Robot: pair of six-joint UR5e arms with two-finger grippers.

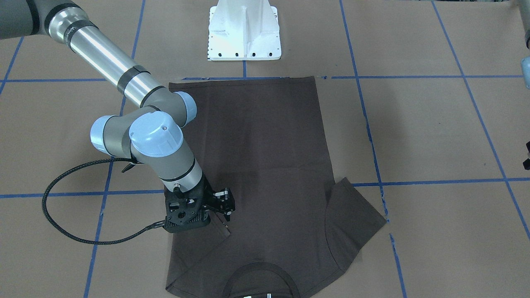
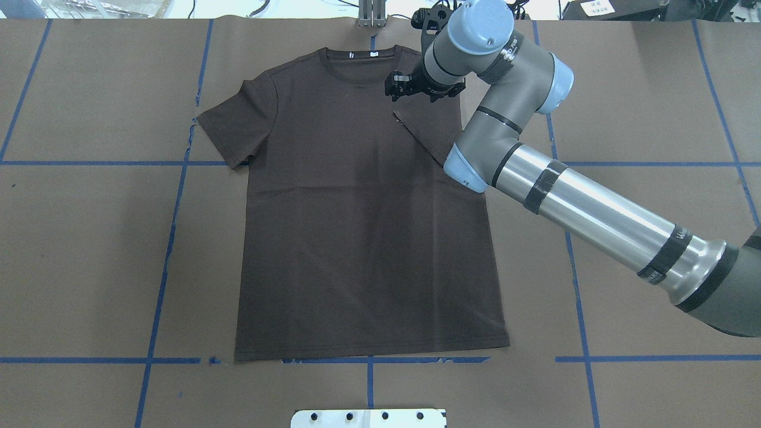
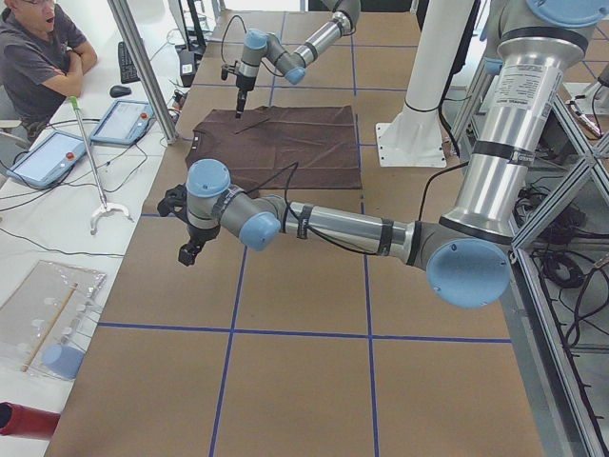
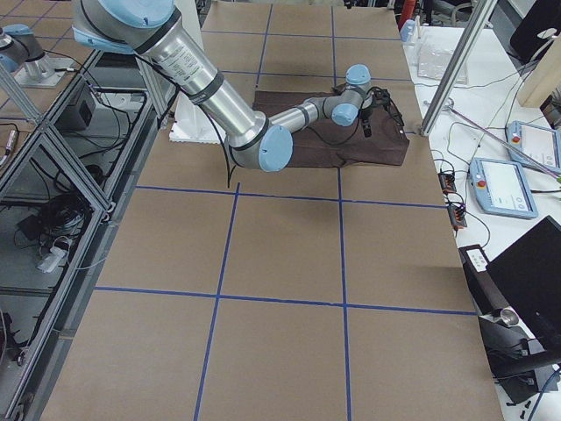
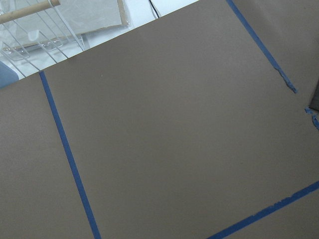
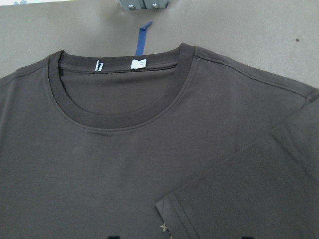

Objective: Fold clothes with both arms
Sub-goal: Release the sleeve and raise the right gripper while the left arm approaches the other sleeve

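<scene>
Currently: dark brown T-shirt (image 2: 357,238) laid flat on the surface (image 2: 89,238), one sleeve (image 2: 429,128) folded inward — right hand (image 2: 399,84) held above it, jaws apart; left hand (image 3: 188,252) — wide open above bare table.

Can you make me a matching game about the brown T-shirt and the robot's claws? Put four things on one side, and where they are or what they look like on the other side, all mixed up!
Things:
1. sleeve beside the right claw
2. other sleeve
3. neck tags
4. left claw

Descriptions:
A. white
B. spread out flat on the table
C. over bare table, away from the T-shirt
D. folded in onto the T-shirt's chest

Right pairs: 1-D, 2-B, 3-A, 4-C.
</scene>
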